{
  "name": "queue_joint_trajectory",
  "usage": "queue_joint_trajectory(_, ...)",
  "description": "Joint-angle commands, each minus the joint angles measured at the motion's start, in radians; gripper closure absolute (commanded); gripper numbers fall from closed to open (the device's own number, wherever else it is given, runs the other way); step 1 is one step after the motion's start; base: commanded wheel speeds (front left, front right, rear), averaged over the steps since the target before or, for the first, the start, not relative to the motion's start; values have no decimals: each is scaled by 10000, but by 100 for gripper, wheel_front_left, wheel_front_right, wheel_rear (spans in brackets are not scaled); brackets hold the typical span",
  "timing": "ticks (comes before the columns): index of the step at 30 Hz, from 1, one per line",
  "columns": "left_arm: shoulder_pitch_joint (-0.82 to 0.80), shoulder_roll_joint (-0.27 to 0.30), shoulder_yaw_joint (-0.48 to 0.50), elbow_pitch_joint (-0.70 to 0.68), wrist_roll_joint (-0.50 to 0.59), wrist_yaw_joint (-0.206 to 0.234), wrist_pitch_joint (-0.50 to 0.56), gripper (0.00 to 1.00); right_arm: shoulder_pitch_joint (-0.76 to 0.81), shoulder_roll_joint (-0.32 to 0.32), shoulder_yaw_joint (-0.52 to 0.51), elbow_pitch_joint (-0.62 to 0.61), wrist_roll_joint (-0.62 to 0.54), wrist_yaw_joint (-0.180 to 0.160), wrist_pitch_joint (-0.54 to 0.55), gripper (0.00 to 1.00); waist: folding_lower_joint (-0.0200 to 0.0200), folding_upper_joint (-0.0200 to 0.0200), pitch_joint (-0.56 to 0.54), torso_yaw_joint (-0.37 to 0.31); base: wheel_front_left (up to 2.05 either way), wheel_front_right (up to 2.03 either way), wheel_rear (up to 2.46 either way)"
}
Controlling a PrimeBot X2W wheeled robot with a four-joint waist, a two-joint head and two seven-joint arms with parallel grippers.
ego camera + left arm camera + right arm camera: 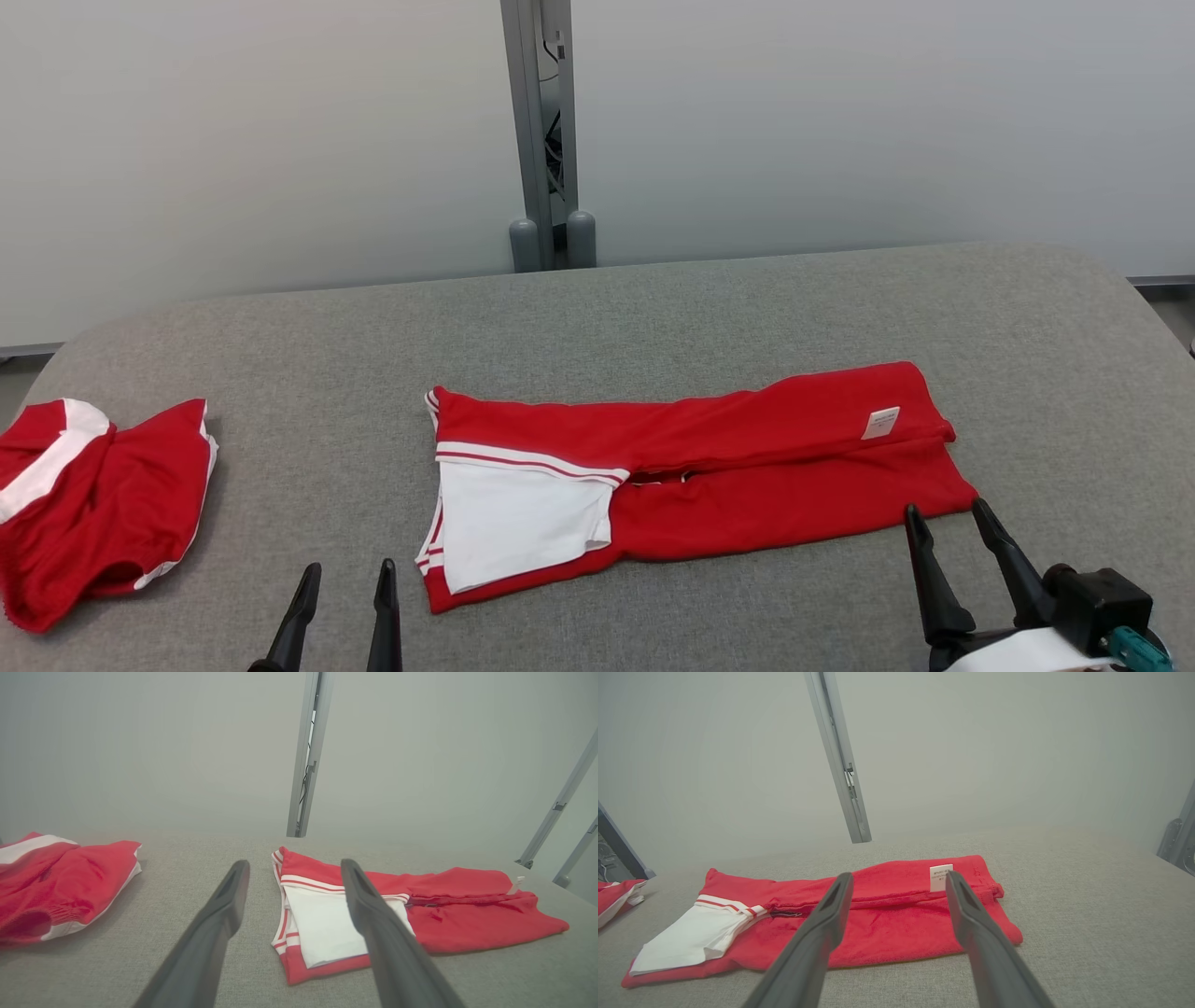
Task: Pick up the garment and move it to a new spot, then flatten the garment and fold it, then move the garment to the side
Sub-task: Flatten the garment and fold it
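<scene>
The folded garment (709, 467) lies across the middle of the table (653, 308), the left gripper (349, 566) before its left end, the right gripper (945, 506) before its right end. Another garment (93, 504) lies well apart at the table's left edge. A post (541, 131) stands behind the table.

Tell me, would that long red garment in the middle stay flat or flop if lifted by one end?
Probably flop: the red garment lies in loose folds, so a lifted end would likely drag the rest sagging. It looks thin and light. The textured grey surface may resist sliding.
</scene>
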Motion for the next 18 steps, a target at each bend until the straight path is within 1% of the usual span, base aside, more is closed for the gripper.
queue_joint_trajectory(1, 7, -5, 92, 19, 120, -86, -43, 0, 90, -74, -26, 77, 87, -3, -46, 0, 0, -1, 9, -5, 0, 0, 0)
queue_joint_trajectory(7, -132, -86, 206, -95, 297, -286, -43, 0, -69, -79, -109, 225, 149, -3, -47, 0, 0, -1, 172, 6, 0, 0, 0)
queue_joint_trajectory(10, -199, -103, 233, -157, 384, -360, -43, 0, -218, -54, -193, 643, 296, -3, -46, 0, 0, -1, 295, 39, 0, 0, 0)
queue_joint_trajectory(14, -310, -116, 195, -279, 613, -385, -43, 0, -906, -22, -502, 1871, 665, -1, -46, 0, 0, -1, 495, 89, 0, 0, 0)
queue_joint_trajectory(18, -391, -118, 56, -414, 766, -470, -43, 0, -2017, 1, -1160, 3246, 683, -3, -29, 0, 0, -1, 752, 151, 0, 0, 0)
